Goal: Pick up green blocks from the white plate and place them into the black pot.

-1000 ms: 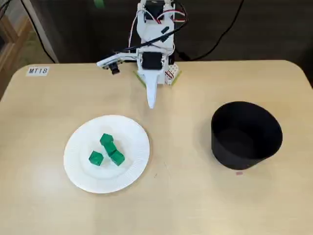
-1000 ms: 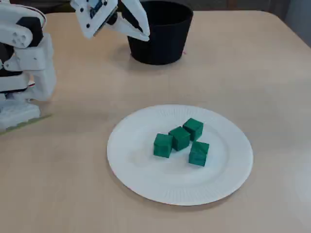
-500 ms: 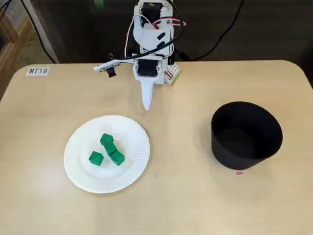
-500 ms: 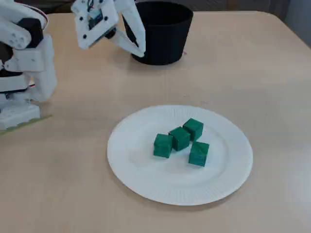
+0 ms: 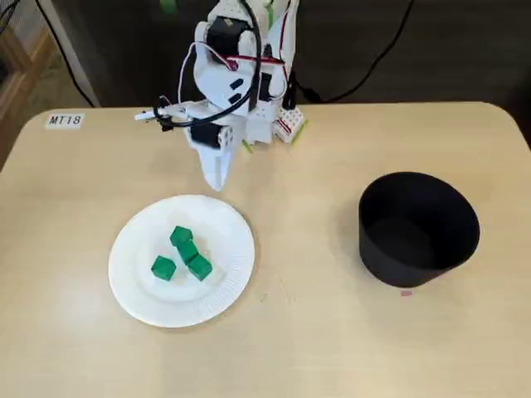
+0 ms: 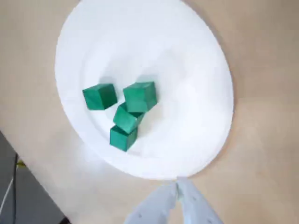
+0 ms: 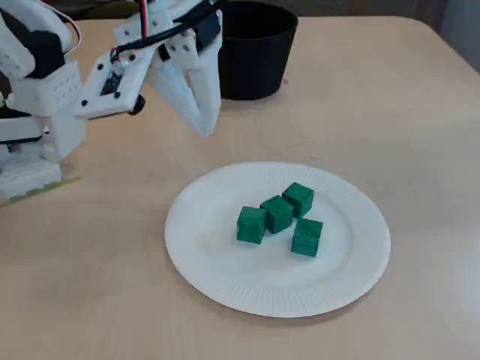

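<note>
The jaws are pressed together and they pinch nothing. In the wrist view the two pale tips meet at the lower edge of the picture, just outside the rim of the white plate (image 6: 187, 93). In both fixed views they point downward over the bare desk (image 5: 332, 348), on the side of the plate that faces the base of the arm. They are apart from the plate, and the tip does not touch the desk.

The white arm (image 5: 236, 83) bends forward from its base, which stands at the far edge of the desk in a fixed view, with red, white and black wires along it.

The four green blocks (image 7: 278, 213) all lie on the plate, close to its middle. Three of them make a short slanted row and touch one another. The fourth (image 7: 307, 236) lies just beside the row with a small gap. None of them is between the jaws.

The black pot (image 5: 406, 265) stands upright on the desk, well apart from the plate, to the right in a fixed view. What shows of its inside is dark and without blocks. A small pink mark (image 5: 406, 292) is on the desk just at its foot.

A white label with the letters MT18 (image 5: 65, 120) is near the left far corner of the desk.
</note>
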